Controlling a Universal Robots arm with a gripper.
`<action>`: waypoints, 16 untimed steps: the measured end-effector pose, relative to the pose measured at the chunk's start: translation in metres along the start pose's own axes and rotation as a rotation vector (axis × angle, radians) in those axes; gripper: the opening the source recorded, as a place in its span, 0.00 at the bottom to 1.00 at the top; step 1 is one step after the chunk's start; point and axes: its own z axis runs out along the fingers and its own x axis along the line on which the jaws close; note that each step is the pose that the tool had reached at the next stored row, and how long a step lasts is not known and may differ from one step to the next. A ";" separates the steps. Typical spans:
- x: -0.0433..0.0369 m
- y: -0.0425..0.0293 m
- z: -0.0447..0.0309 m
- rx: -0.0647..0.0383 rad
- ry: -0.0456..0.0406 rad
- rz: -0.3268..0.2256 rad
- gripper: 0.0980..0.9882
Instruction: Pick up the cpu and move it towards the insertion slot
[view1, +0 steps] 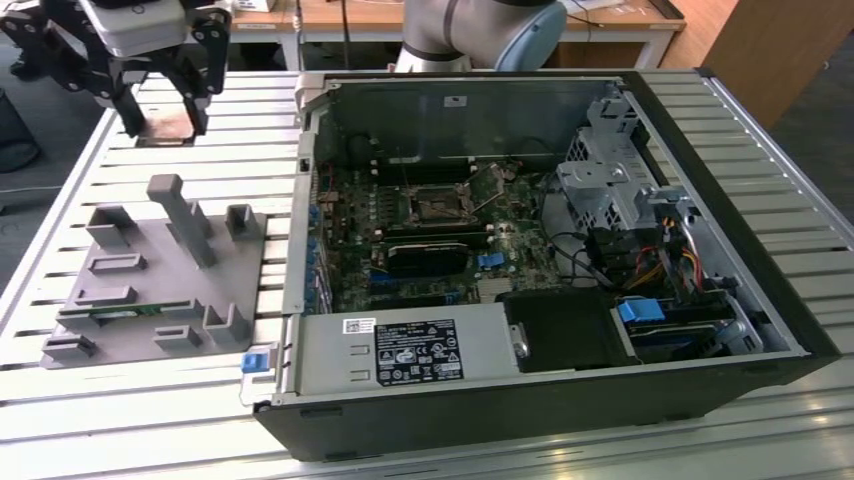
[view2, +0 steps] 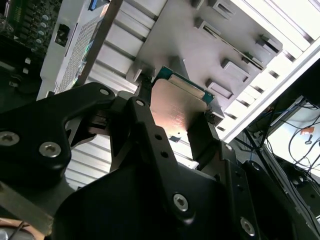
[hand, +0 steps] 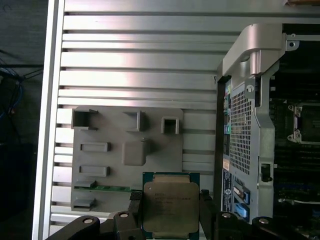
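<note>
Gripper (view1: 158, 118) pinching cpu (hand: 171, 208) by opposite edges, carrying it flat above slatted table (view1: 160, 150), beyond fixture (view1: 160, 275). Slot (view1: 437, 206) sitting well apart inside case (view1: 534, 400). Advice: keeping chip level, clearing case wall, aligning square over socket.

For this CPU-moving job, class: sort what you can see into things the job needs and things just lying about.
Belongs to the job:
- gripper, shut on the cpu
- cpu, held above the slatted table
- insertion slot, inside the open computer case

Just lying about:
- grey plastic fixture
- green memory stick, lying in the fixture
- slatted table
</note>
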 end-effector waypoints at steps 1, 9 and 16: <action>-0.0020 0.0000 -0.0002 0.000 0.0009 0.000 0.50; -0.0166 -0.0004 -0.0013 0.000 0.0064 0.000 0.50; -0.0285 -0.0006 -0.0023 0.000 0.0111 0.001 0.50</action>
